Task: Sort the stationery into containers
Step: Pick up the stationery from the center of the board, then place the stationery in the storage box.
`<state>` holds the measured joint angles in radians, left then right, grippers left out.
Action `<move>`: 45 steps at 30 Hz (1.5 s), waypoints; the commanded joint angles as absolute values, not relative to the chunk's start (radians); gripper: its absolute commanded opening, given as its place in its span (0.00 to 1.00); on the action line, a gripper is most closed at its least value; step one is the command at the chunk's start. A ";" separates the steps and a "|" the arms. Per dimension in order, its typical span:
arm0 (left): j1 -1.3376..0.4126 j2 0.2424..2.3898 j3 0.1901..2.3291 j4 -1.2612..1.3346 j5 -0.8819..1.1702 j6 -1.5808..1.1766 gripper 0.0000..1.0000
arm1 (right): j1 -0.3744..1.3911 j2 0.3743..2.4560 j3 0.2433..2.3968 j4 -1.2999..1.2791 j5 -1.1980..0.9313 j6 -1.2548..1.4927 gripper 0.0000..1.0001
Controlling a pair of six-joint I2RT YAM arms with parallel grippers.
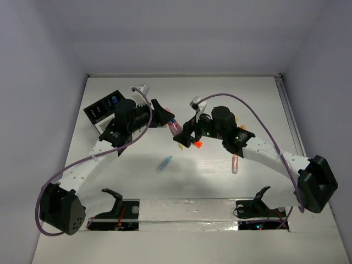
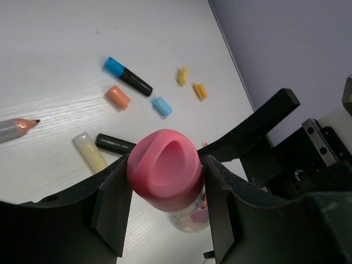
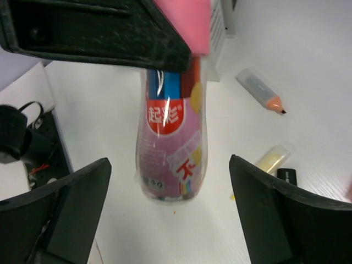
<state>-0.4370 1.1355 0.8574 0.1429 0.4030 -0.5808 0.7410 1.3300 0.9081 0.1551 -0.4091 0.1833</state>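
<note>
Pink-capped bottle [image 2: 164,171] pinched by left hand [image 2: 165,212]; right hand [image 3: 173,214] gapes.

Both arms reach forward from their bases and bend inward, so the wrists face each other at close range. Left arm [image 1: 91,165]: the left gripper [image 2: 165,190] has its jaws pressed against opposite sides of the cap of a pink-capped bottle [image 2: 164,168]. Right arm [image 1: 269,154]: the right gripper [image 3: 176,212] has its jaws spread wide, one on each side of the bottle's lower body and clear of it.
</note>
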 commanded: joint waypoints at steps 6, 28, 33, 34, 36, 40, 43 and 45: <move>-0.370 1.086 1.083 0.029 0.008 -0.454 0.00 | 0.746 1.143 0.879 0.074 -0.195 0.236 1.00; -0.083 1.281 1.206 0.027 -0.827 -0.175 0.00 | 0.746 0.983 0.775 0.022 -0.008 0.314 1.00; -0.051 1.339 1.206 0.071 -0.830 -0.129 0.00 | 0.746 0.991 0.769 0.031 -0.012 0.319 1.00; -0.040 1.347 1.204 0.074 -0.824 -0.124 0.00 | 0.746 0.994 0.769 0.034 -0.015 0.319 1.00; -0.040 1.365 1.190 0.093 -0.825 -0.115 0.01 | 0.746 0.997 0.767 0.038 -0.015 0.321 1.00; -0.031 1.388 1.144 0.159 -0.822 -0.075 0.02 | 0.746 1.005 0.765 0.044 -0.023 0.322 1.00; -0.031 1.410 1.123 0.201 -0.813 -0.066 0.03 | 0.746 1.005 0.761 0.052 -0.028 0.322 1.00; -0.031 1.430 1.120 0.209 -0.804 -0.074 0.03 | 0.746 1.012 0.761 0.052 -0.026 0.322 1.00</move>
